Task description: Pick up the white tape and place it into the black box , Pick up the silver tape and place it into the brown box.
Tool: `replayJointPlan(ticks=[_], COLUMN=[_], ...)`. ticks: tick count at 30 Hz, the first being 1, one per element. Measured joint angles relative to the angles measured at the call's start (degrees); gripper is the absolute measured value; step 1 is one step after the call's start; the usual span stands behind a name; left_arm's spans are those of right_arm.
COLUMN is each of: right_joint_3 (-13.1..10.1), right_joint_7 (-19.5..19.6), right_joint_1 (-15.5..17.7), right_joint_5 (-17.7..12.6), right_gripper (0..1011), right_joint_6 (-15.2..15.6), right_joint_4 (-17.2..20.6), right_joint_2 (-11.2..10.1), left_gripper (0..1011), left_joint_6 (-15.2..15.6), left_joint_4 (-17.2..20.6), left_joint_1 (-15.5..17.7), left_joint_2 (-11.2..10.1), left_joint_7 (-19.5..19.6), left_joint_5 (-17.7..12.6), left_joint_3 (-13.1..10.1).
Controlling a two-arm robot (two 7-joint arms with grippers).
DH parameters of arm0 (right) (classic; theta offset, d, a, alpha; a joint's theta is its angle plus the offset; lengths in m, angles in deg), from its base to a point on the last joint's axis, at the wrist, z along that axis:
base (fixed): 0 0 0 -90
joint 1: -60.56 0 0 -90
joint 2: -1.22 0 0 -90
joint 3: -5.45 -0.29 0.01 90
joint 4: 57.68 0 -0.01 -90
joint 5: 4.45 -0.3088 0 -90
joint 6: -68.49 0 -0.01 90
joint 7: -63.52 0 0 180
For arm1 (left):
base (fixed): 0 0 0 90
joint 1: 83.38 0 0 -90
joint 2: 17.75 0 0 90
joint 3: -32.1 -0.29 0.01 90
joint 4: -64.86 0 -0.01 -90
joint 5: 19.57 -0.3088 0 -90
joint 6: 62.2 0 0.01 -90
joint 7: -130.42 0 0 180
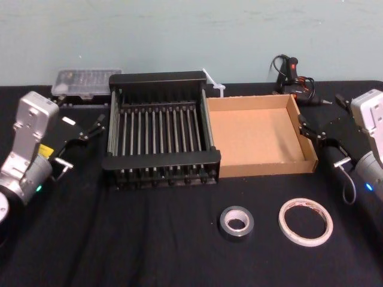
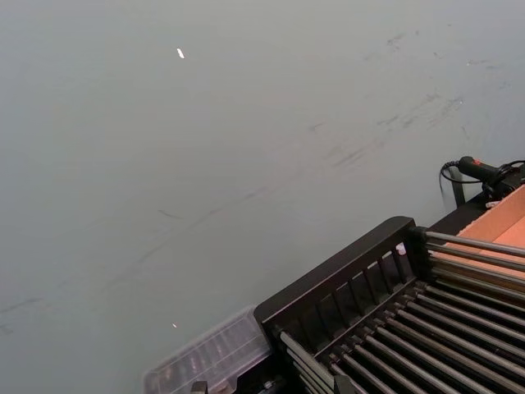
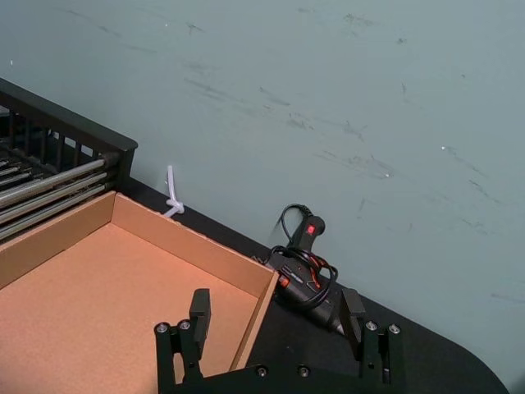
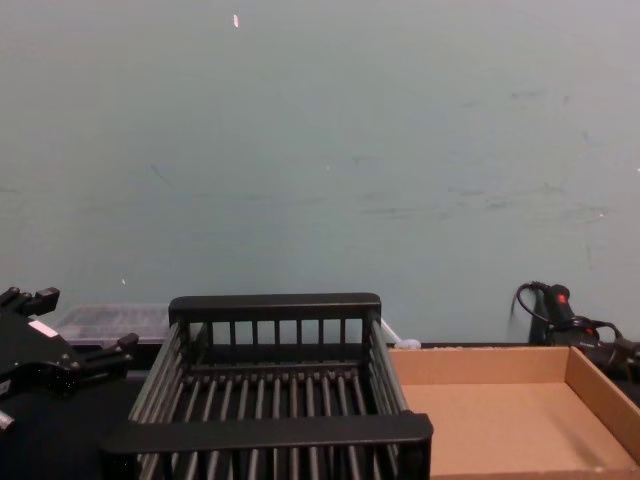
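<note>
Nothing placed yet: silver tape (image 1: 236,222) and white tape (image 1: 305,222) lie on the worktop (image 1: 149,239) front-right of the empty black box (image 1: 161,160), brown box (image 1: 257,137) at its right also empty, left gripper (image 1: 81,143) and right gripper (image 1: 320,142) flank it, both wide, holding nothing.

wall (image 4: 320,150): pale grey-green, scuffed | table (image 1: 149,251): covered in black cloth

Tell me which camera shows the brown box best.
The head view: the whole brown box shows from above, empty. The right wrist view gives one corner, the chest view a cropped side look, the left wrist view a sliver.
</note>
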Motion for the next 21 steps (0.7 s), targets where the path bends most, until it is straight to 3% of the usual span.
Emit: replayJointPlan(ticks=[21], right_joint_3=[0.0], right_joint_7=[0.0], right_joint_1=[0.0], right_joint_5=[0.0], right_gripper=[1002], right_joint_6=[0.0], right_joint_4=[0.0], right_joint_2=[0.0], left_gripper=[1001], left_joint_6=[0.0], left_joint_4=[0.0], left_joint_1=[0.0], left_joint_2=[0.0], left_joint_7=[0.0], left_joint_5=[0.0], left_joint_3=[0.0])
